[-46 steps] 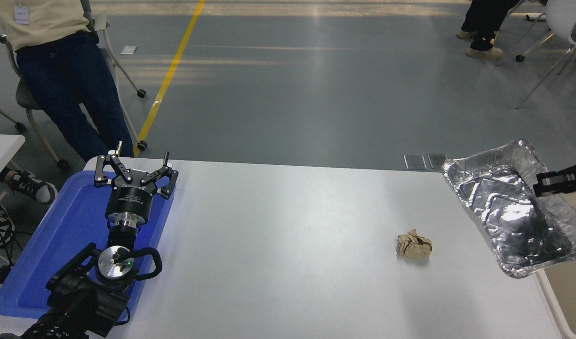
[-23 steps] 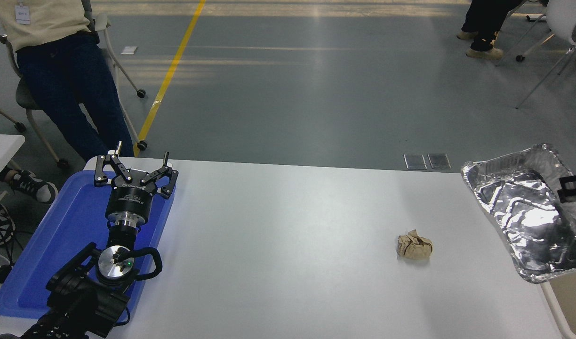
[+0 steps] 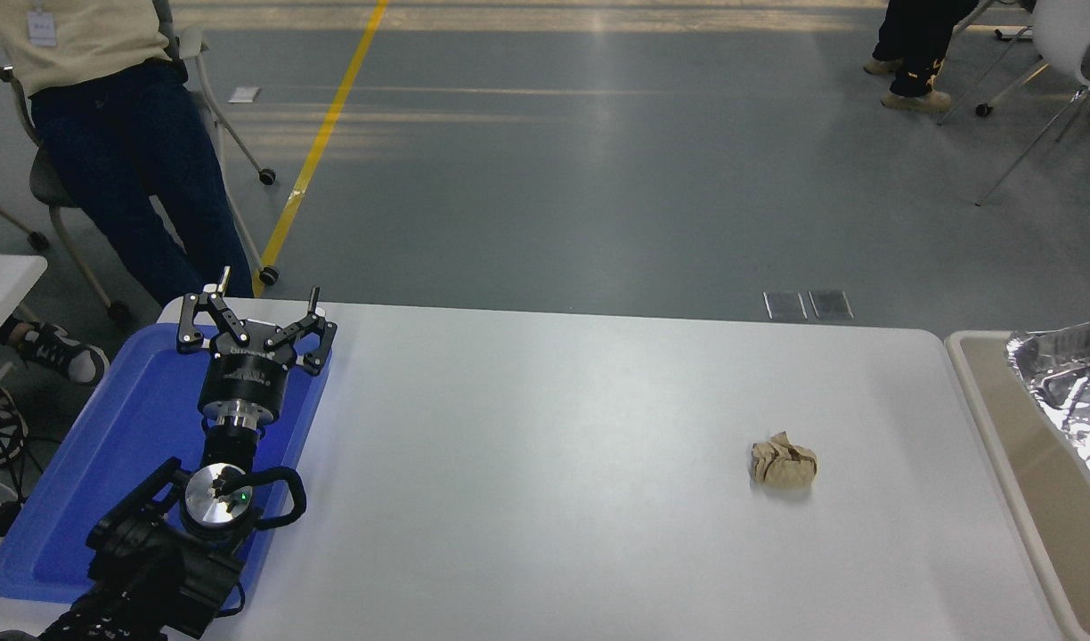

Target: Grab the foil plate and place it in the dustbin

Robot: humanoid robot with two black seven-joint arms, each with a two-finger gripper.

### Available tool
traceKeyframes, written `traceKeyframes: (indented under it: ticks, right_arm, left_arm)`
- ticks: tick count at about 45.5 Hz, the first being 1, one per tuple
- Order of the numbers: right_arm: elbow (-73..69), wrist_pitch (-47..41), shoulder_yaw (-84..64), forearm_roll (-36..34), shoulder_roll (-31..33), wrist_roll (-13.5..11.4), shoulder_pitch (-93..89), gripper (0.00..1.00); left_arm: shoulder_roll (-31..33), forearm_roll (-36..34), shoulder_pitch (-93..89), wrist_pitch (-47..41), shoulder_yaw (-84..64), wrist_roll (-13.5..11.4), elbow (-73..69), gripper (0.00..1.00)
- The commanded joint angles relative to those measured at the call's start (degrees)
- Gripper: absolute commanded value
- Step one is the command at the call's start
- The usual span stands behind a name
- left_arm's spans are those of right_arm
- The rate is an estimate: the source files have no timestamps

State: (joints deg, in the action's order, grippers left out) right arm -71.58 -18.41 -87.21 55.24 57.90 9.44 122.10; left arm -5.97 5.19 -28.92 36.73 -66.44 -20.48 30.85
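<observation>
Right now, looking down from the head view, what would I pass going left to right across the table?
Blue tray with the left tool parked over it → crumpled brown paper ball → beige dustbin → foil plate at the right edge, over the dustbin.

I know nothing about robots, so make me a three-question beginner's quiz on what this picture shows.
1. True or false: the foil plate lies flat in the middle of the white table.
2. Which thing sits alone on the table's right half? A) a crumpled paper ball B) a cup C) a spoon
3. Fill in: the left gripper hangs with its fingers spread over the ____ tray.

Key
1. False. Only part of it shows at the picture's right edge, over the dustbin.
2. A
3. blue
</observation>
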Motion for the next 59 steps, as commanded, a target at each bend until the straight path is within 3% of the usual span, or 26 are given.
traceKeyframes:
  ticks: [1, 10, 23, 28, 38, 59]
  right_arm:
    - [14.79, 0.21, 15.21, 1.8, 3.18, 0.41, -19.15, 0.0]
    - [28.68, 0.21, 30.51, 1.8, 2.13, 1.55, -38.58, 0.0]
    - [44.59, 3.9, 42.12, 1.28, -5.6, 2.25, -58.63, 0.0]
    - [50.3, 6.01, 43.79, -0.65, -9.2, 2.25, -65.13, 0.0]
    - [61.38, 8.91, 43.18, -11.9, -16.76, 2.25, -77.44, 0.0]
    - [67.72, 16.38, 43.0, -17.0, -23.71, 0.15, -84.04, 0.0]
  left_arm:
    - [0.0, 0.08, 0.0, 0.01, 0.0, 0.0, 0.0, 1.0]
    - [0.0, 0.0, 0.0, 0.01, 0.0, 0.0, 0.0, 1.0]
    - [0.0, 0.0, 0.0, 0.01, 0.0, 0.0, 0.0, 1.0]
    - [0.0, 0.0, 0.0, 0.01, 0.0, 0.0, 0.0, 1.0]
    - [0.0, 0.0, 0.0, 0.01, 0.0, 0.0, 0.0, 1.0]
    - [0.0, 0.0, -0.09, 0.01, 0.0, 0.0, 0.0, 1.0]
